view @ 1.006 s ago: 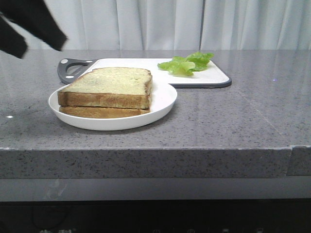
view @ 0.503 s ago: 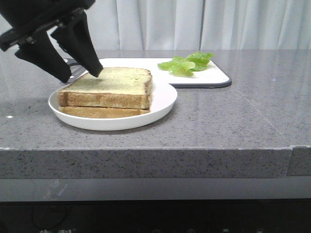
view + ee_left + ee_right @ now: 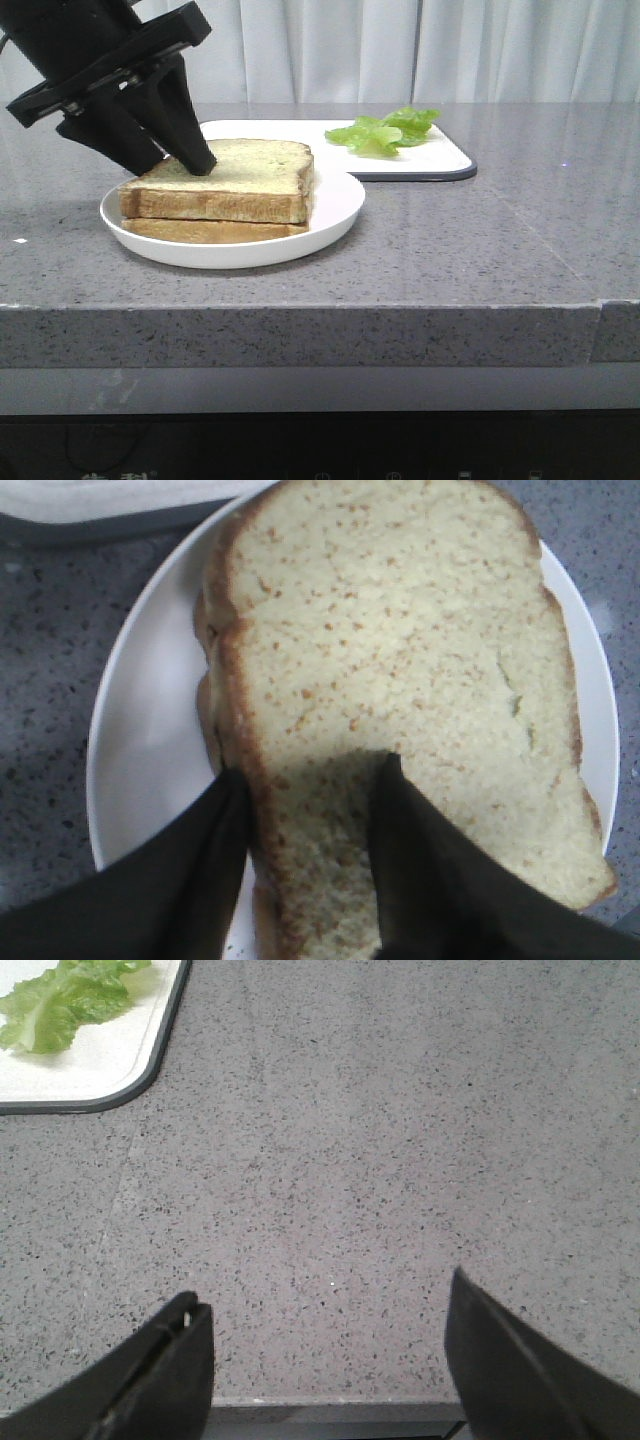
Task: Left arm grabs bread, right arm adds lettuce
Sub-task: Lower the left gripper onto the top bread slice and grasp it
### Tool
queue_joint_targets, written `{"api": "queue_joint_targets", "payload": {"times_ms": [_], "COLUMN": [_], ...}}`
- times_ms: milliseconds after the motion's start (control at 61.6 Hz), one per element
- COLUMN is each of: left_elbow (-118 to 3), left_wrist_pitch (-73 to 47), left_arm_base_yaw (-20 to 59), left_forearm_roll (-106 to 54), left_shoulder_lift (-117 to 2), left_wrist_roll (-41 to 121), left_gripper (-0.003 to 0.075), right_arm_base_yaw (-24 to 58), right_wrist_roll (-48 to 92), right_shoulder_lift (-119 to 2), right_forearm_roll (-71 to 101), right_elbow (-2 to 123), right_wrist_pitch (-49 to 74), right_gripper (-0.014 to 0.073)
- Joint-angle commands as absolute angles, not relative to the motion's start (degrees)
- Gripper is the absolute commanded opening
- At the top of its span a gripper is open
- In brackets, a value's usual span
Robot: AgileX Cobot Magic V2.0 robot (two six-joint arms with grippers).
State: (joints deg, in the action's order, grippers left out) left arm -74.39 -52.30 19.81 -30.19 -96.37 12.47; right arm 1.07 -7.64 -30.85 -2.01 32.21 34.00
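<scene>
Bread [image 3: 232, 167]: thick toasted slice stacked on a thinner slice [image 3: 205, 231], both on a white plate [image 3: 335, 210]; its crusted edge lies between the left gripper's fingers.
Left gripper [image 3: 178, 160]: wedge fingers spread and lowered onto the bread's near-left corner; in the left wrist view one finger [image 3: 190, 865] sits just outside the crust, over the plate, and the other [image 3: 425, 865] rests on the pale face. The jaws straddle the edge but are not pressed shut on it.
Lettuce [image 3: 384, 130]: green ruffled leaves on a white cutting board [image 3: 440, 158], beyond the plate and well apart from the left gripper.
Right gripper [image 3: 325, 1360]: jaws wide apart over bare grey countertop [image 3: 380, 1160]; lettuce [image 3: 65, 1000] and board corner lie far ahead of its fingertips.
</scene>
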Motion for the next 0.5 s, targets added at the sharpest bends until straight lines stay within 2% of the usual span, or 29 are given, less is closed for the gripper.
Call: {"api": "queue_joint_targets", "payload": {"times_ms": [0,308,487], "left_elbow": [-76.26,-76.38,-78.16], "left_wrist_pitch": [-50.66,-51.44,-54.75], "left_arm_base_yaw": [20.07,20.07,20.07], "left_forearm_roll": [-31.62,-31.62,-31.4], "left_shoulder_lift": [-94.35,-94.35,-92.3], "left_wrist_roll": [12.52,12.52,12.52], "left_gripper": [0.0183,-0.0018,-0.002], "right_arm_base_yaw": [0.74,0.74,0.74], "right_wrist_roll": [-7.19,-7.19,-7.19], "right_shoulder_lift": [-31.37,-31.37,-31.37], "right_forearm_roll": [-2.32,-2.32,-2.32], "right_elbow": [33.72,33.72,33.72], "right_wrist_pitch": [29.74,29.74,29.68], "right_gripper": [0.0512,0.0512,0.0512]}}
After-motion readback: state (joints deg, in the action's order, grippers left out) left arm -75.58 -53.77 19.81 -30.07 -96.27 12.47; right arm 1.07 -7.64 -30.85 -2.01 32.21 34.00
